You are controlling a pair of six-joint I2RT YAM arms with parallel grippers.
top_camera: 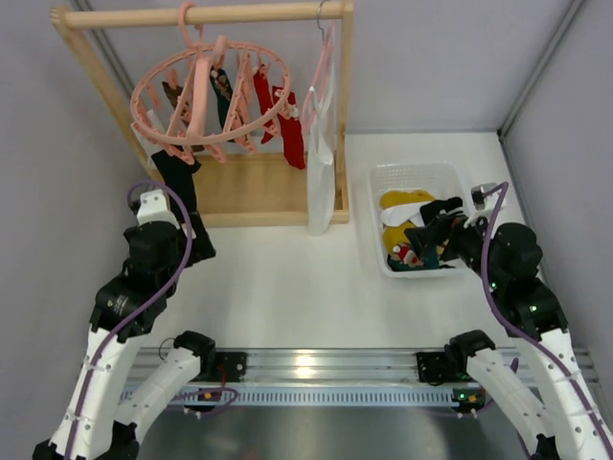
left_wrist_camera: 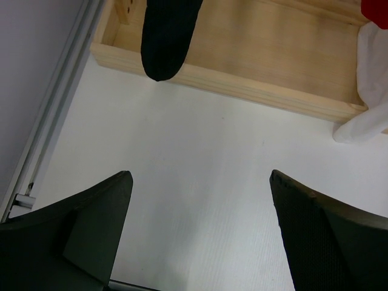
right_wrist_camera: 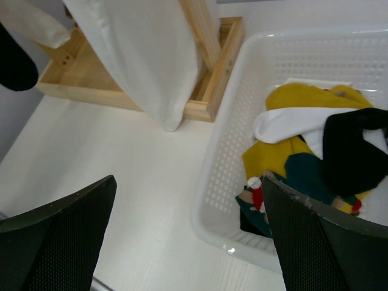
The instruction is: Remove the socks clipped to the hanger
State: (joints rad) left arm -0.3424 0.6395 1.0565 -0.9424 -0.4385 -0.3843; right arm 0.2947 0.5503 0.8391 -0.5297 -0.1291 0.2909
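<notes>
Salmon-pink ring hanger (top_camera: 206, 96) hangs on the wooden rail frame (top_camera: 211, 15) at eleven o'clock, with red, teal and black socks (top_camera: 273, 107) clipped underneath. White cloth (top_camera: 321, 182) hangs at twelve. The left gripper (left_wrist_camera: 200, 230) gapes below a black sock (left_wrist_camera: 167, 36). The right gripper (right_wrist_camera: 188, 236), jaws apart, hovers by the white basket (right_wrist_camera: 224, 176) at three.

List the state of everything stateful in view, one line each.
hanger: hung on the wooden rail, socks on its clips.
socks: several clipped and hanging down; others loose in the basket.
basket: partly filled with a pile of socks.
white cloth: hanging from the rail.
left gripper: open, empty.
right gripper: open, empty, beside the basket.
</notes>
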